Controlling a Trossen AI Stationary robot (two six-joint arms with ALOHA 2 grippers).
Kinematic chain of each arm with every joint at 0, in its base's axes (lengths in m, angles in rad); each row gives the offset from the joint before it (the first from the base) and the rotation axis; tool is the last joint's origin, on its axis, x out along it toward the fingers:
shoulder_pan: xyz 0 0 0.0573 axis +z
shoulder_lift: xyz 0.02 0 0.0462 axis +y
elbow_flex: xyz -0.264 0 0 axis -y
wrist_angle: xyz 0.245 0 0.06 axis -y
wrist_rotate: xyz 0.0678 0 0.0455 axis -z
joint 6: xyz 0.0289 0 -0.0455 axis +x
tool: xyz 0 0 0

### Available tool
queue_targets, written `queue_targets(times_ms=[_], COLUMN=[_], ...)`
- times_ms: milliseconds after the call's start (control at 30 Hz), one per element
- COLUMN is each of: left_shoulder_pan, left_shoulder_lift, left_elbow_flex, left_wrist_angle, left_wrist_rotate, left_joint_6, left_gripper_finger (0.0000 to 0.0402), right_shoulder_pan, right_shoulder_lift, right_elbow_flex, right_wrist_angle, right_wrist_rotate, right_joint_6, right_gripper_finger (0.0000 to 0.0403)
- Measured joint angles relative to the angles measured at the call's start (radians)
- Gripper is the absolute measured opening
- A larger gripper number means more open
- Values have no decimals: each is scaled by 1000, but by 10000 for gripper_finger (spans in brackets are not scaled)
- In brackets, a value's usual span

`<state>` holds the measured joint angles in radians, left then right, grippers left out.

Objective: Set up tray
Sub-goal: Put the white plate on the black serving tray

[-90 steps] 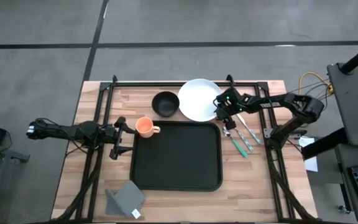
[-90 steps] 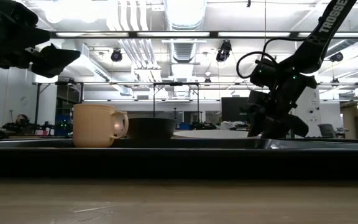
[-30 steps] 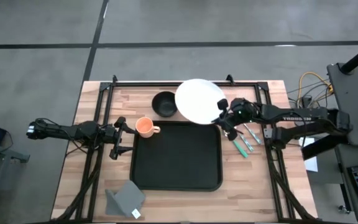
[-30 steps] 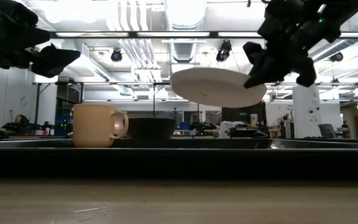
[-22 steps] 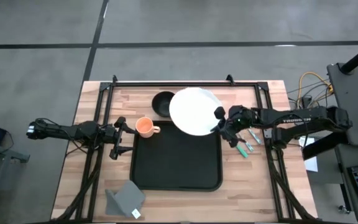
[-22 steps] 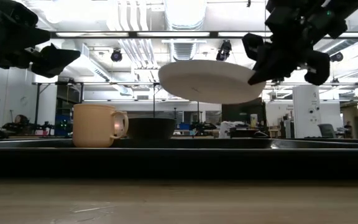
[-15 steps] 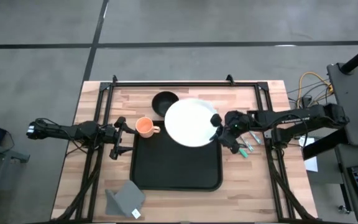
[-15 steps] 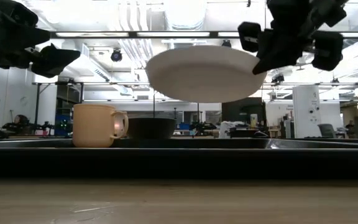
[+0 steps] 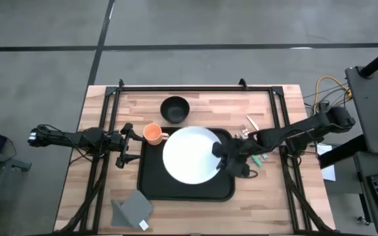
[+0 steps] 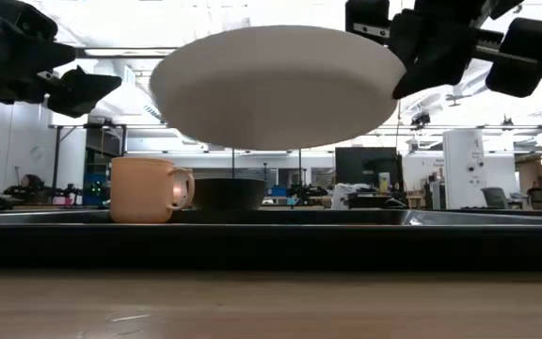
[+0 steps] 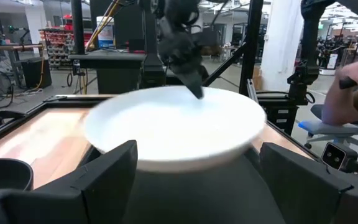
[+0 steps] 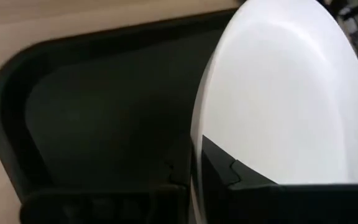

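The black tray lies at the table's middle; its rim fills the low view. A white plate hangs over the tray's far half, with my right gripper shut on it. From below, the plate shows high above the tray. An orange cup stands on the tray, in its far left corner. My left gripper is open at the tray's left edge, near the cup and touching nothing. My right gripper pinches the plate's rim on the side toward the table's right, one finger over it and one under it. The fingers come slanting down from the table's right. The plate is lifted clear over the tray, almost level, its far side a little higher.
A black bowl sits beyond the tray. Cutlery lies right of the tray, under my right arm. A grey folded napkin rests at the near left. A person's hand shows beyond the table's right.
My right gripper has carried the plate from the tray's far right corner toward the table's near and left, over the tray. The plate has been lifted off the table, with the gripper now shut on its rim.
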<state>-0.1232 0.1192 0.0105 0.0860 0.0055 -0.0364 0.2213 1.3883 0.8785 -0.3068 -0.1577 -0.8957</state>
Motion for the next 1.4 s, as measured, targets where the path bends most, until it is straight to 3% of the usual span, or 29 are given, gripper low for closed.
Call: queue_targets(times_ms=[700, 1400], left_shoulder_pan=[0, 0], left_shoulder_lift=[6, 64], left_elbow_flex=[0, 0], left_wrist_angle=[-2, 0], left_wrist_rotate=[-3, 0], left_joint_6=[0, 0], left_gripper_finger=[315, 315], right_shoulder_pan=[30, 52], right_shoulder_lift=[402, 540], right_elbow_flex=[234, 309], right_wrist_angle=[63, 180], right_wrist_rotate=[0, 0], right_joint_6=[-59, -51], right_gripper_finger=[8, 9])
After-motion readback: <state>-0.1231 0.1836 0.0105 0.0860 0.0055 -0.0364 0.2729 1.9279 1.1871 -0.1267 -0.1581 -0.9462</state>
